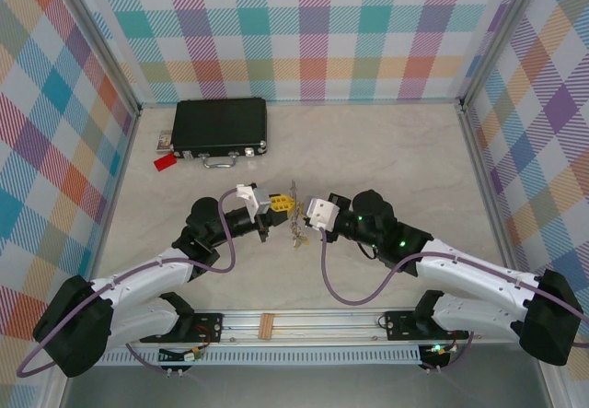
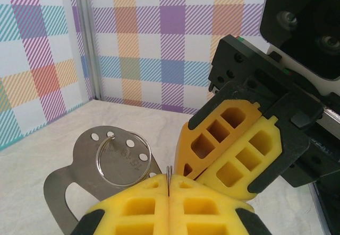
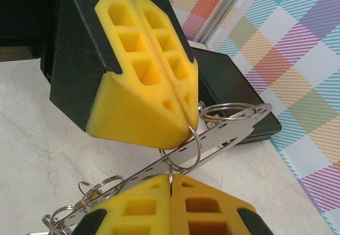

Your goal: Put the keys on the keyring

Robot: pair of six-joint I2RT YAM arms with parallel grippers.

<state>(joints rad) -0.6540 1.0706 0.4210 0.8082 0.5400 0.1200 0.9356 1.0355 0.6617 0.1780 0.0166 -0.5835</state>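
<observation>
Where the two arms meet, nearer than the flat black rectangular case (image 1: 221,127) and off its right end, the thin silver wire keyring (image 3: 187,151) is held between both grippers. It is a plain round loop, seen nearly edge-on from the left wrist camera.

1. Left gripper (image 3: 188,126): yellow foam-padded fingers pressed together, pinching the upper part of the keyring.
2. Right gripper (image 3: 171,179): fingers likewise closed flat, clamping the lower part of the same loop. The two fingertip pairs sit just beside each other.
3. The small metal keys (image 1: 296,235) hang in a cluster just below the meeting point, on the side away from the case. Their detail is too small to tell.

Surrounding items:
- A flat perforated steel strip (image 3: 234,131) runs diagonally through the grip area and crosses the loop's opening.
- A second silver ring (image 2: 123,158) sits at the strip's rounded end. Smaller rings (image 3: 98,187) gather at its lower end.
- A small red tag (image 1: 166,161) lies just beside the case's near-left corner.

Obstruction: the yellow pads cover the pinched sections of the loop.
</observation>
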